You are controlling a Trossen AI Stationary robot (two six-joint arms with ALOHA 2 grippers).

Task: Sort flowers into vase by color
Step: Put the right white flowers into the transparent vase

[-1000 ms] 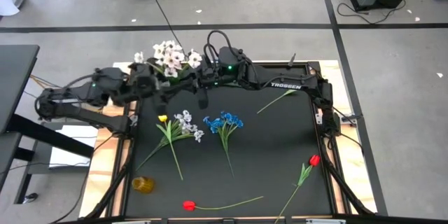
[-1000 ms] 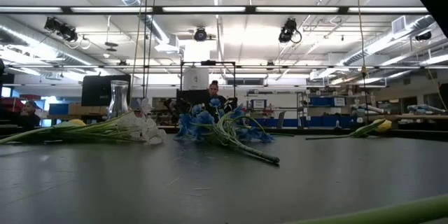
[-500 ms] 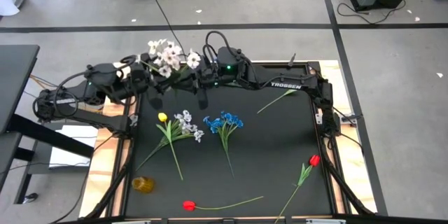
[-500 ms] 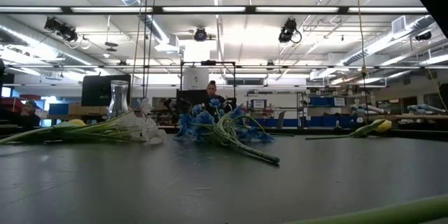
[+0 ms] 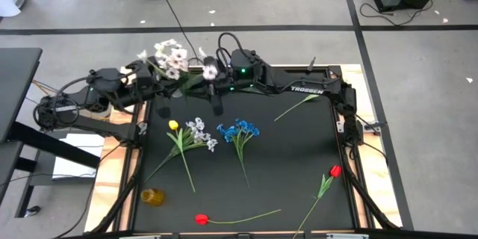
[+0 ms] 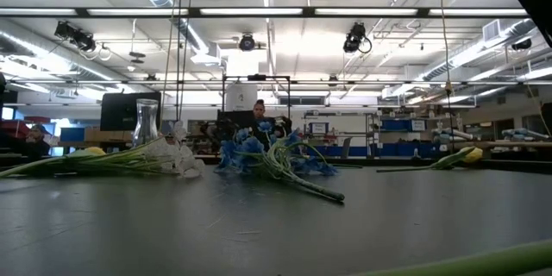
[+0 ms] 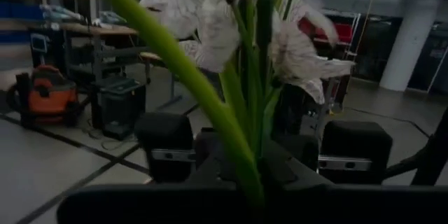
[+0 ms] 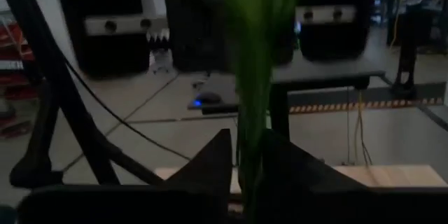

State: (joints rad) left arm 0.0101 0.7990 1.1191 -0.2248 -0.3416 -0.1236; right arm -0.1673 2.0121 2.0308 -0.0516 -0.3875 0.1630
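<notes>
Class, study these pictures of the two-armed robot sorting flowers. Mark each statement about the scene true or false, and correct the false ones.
1. The left gripper is shut on the white flower stem. True.
2. A blue flower stem lies on the black mat. True.
3. Both red tulips stand in a vase. False: one red tulip and the other red tulip lie flat on the mat.
4. The yellow tulip lies at the mat's right edge. False: it lies on the left part, beside a white stem.
</notes>
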